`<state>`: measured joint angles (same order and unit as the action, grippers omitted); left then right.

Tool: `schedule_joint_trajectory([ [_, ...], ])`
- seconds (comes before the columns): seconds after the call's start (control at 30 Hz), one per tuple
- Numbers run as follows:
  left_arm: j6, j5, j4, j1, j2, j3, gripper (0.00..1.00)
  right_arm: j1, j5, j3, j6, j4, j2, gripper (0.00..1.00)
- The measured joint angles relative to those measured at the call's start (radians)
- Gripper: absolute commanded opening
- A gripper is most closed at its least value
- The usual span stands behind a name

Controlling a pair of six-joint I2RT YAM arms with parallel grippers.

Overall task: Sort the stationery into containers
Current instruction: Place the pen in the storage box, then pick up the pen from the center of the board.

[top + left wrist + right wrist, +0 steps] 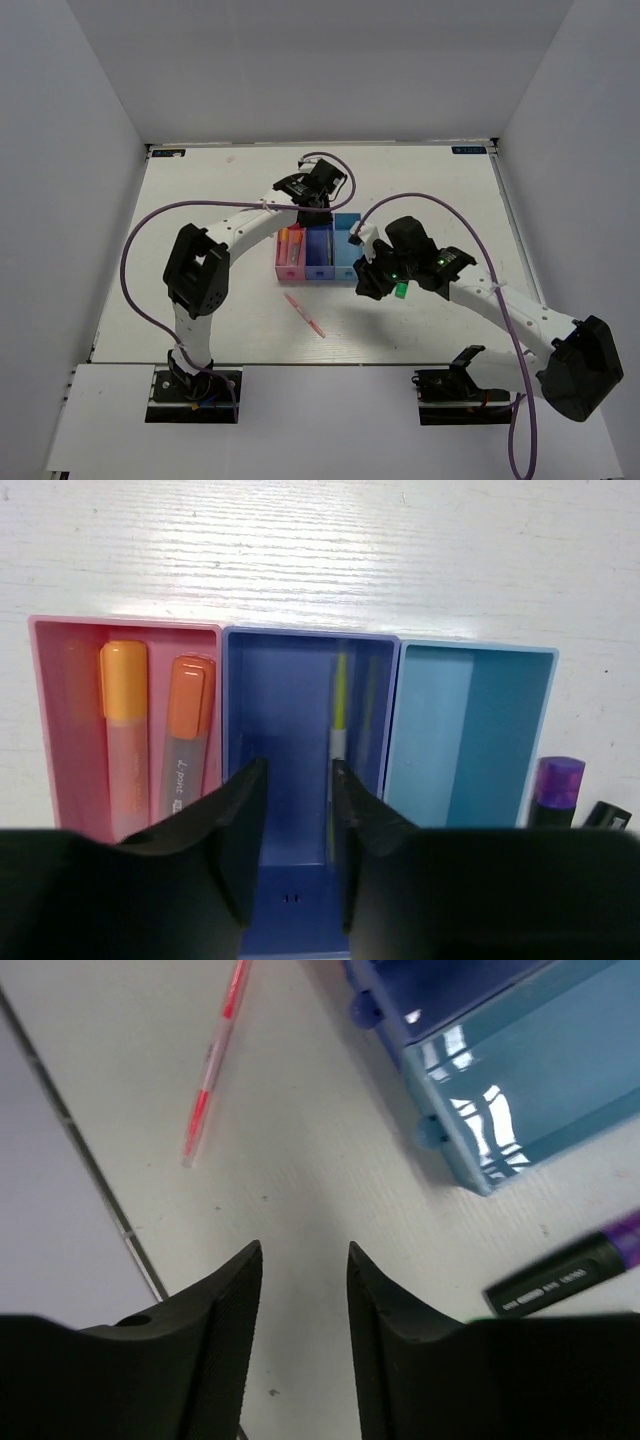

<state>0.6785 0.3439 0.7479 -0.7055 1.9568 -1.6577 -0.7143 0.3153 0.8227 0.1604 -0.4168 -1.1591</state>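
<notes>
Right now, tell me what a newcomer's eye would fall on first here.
The row of three joined plastic bins, pink-red, dark blue and light blue, sits mid-table, two orange-capped highlighters in the pink-red one. The open left gripper hangs over the dark blue bin's thin yellow pen. A thin pink-red pen lies loose in front of them.

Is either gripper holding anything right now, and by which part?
Nothing is held. The left gripper stands open over the dark blue bin, with the yellow pen inside it; the right gripper is open above the table.
</notes>
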Motion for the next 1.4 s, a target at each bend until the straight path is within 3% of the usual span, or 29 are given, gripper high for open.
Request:
schedule_joint_trajectory([
  [0.03, -0.002, 0.004, 0.002, -0.002, -0.006, 0.000, 0.35, -0.002, 0.016, 0.000, 0.007, -0.001, -0.009, 0.42],
  [0.07, -0.005, 0.009, 0.007, -0.004, -0.013, 0.000, 0.23, -0.005, 0.038, 0.003, 0.011, -0.006, -0.022, 0.38],
  [0.17, -0.013, 0.024, 0.013, -0.012, -0.089, 0.033, 0.16, -0.029, 0.090, 0.024, 0.038, -0.029, -0.091, 0.38],
  [0.2, -0.016, 0.031, 0.017, -0.013, -0.130, 0.058, 0.21, -0.047, 0.100, 0.030, 0.046, -0.032, -0.117, 0.38],
  [0.27, -0.019, 0.049, 0.014, -0.016, -0.263, 0.153, 0.44, -0.090, 0.110, 0.042, 0.059, -0.042, -0.163, 0.38],
  [0.3, -0.025, 0.061, 0.011, -0.018, -0.343, 0.214, 0.62, -0.118, 0.110, 0.053, 0.061, -0.047, -0.188, 0.41],
  [0.37, -0.030, 0.084, 0.015, -0.018, -0.535, 0.361, 0.76, -0.178, 0.102, 0.086, 0.061, -0.050, -0.245, 0.50],
  [0.6, -0.032, 0.137, 0.114, 0.075, -1.054, 0.768, 0.78, -0.340, 0.012, 0.239, 0.024, -0.020, -0.464, 0.54],
  [0.73, -0.033, 0.138, 0.183, 0.133, -1.180, 0.885, 0.78, -0.385, -0.058, 0.298, -0.005, -0.002, -0.566, 0.54],
  [0.97, -0.029, 0.132, 0.232, 0.147, -1.274, 0.932, 0.78, -0.393, -0.153, 0.375, -0.044, 0.004, -0.681, 0.54],
  [1.23, -0.014, 0.124, 0.259, 0.147, -1.335, 0.988, 0.78, -0.410, -0.212, 0.388, -0.056, 0.029, -0.721, 0.29],
  [1.4, 0.003, 0.127, 0.278, 0.147, -1.358, 0.988, 0.77, -0.436, -0.272, 0.385, -0.054, 0.038, -0.721, 0.01],
])
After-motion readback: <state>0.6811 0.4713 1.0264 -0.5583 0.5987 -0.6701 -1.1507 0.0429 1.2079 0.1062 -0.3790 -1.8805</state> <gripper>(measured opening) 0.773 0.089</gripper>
